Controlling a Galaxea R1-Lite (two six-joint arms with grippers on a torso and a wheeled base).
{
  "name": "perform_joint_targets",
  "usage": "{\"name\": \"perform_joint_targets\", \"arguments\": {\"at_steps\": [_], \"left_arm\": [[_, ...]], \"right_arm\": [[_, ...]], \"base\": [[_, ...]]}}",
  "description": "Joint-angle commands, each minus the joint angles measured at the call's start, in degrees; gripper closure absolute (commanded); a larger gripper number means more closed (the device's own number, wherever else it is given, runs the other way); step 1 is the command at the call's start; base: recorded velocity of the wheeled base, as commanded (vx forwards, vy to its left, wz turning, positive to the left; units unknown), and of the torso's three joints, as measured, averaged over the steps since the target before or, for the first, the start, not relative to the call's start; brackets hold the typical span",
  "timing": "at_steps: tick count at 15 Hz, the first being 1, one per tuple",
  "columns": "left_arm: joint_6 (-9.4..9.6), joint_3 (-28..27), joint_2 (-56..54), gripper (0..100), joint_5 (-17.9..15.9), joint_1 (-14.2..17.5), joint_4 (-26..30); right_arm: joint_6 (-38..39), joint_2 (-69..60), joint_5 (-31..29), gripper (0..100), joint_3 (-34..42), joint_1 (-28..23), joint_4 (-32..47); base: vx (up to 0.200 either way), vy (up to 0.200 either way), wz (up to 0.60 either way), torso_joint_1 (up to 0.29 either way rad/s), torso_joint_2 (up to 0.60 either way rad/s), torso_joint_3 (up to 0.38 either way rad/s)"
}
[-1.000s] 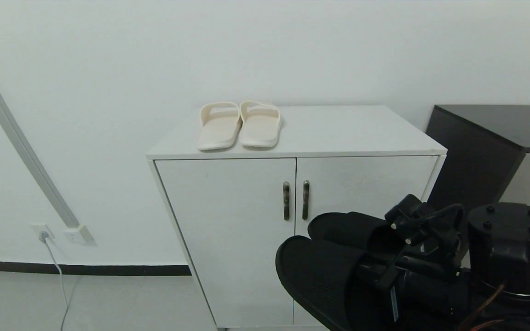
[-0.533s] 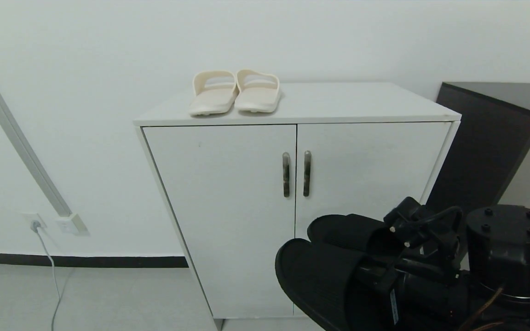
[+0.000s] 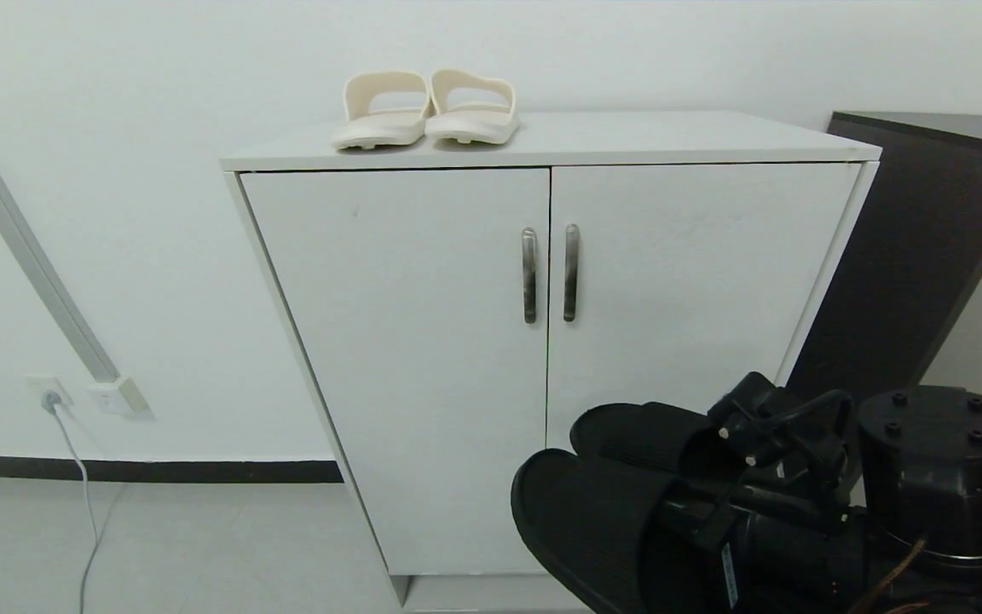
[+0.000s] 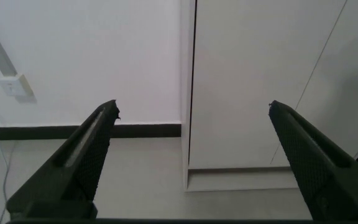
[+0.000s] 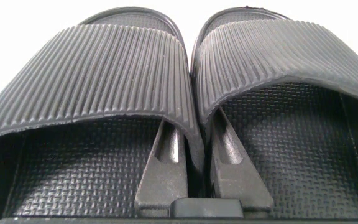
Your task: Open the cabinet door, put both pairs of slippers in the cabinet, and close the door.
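A white two-door cabinet (image 3: 423, 341) stands against the wall with both doors closed. Its two dark handles (image 3: 528, 275) meet at the middle. A pair of cream slippers (image 3: 427, 109) rests on its top, left of centre. Low in front of the right door, my right gripper (image 5: 197, 165) is shut on a pair of black slippers (image 3: 619, 486), pinching the two inner strap edges (image 5: 191, 93) together between its fingers (image 5: 163, 168). My left gripper (image 4: 192, 109) is open with nothing in it and faces the cabinet's lower left corner (image 4: 188, 155).
A dark cabinet (image 3: 926, 256) stands right beside the white one. On the wall to the left are a slanting grey conduit (image 3: 22, 247), a socket (image 3: 52, 396) and a cable hanging to the floor. Bare grey floor (image 3: 158, 546) lies left of the cabinet.
The head camera has sunk, so the cabinet sits higher in the picture and its top is seen edge-on. The right gripper still holds the black slippers in the same spot.
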Motion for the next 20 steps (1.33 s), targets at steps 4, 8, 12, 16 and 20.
{"name": "perform_joint_targets", "arguments": {"at_steps": [4, 8, 12, 16, 20], "left_arm": [[0.09, 0.0, 0.1, 0, -0.1, 0.0, 0.1], [0.35, -0.1, 0.5, 0, 0.0, 0.0, 0.2], [-0.09, -1.6, 1.7, 0, 0.3, 0.1, 0.0], [-4.92, -12.5, 17.9, 0, -5.4, -0.3, -0.2], [-4.84, -13.0, 26.4, 0, -19.7, -0.3, -4.3]], "right_arm": [[0.1, 0.1, 0.0, 100, 0.3, 0.0, 0.0], [0.1, -0.2, 0.0, 100, 0.6, 0.1, 0.0], [0.0, 0.1, 0.0, 100, 0.9, 0.1, 0.0], [0.0, 0.2, 0.0, 100, 1.0, 0.4, 0.0], [0.0, 0.3, 0.2, 100, 1.3, 0.6, 0.0]], "base": [[0.0, 0.0, 0.0, 0.0, 0.0, 0.0], [0.0, 0.0, 0.0, 0.0, 0.0, 0.0], [0.0, 0.0, 0.0, -0.002, 0.01, 0.024], [0.0, 0.0, 0.0, -0.003, 0.15, 0.073], [0.0, 0.0, 0.0, 0.0, 0.0, 0.0]]}}
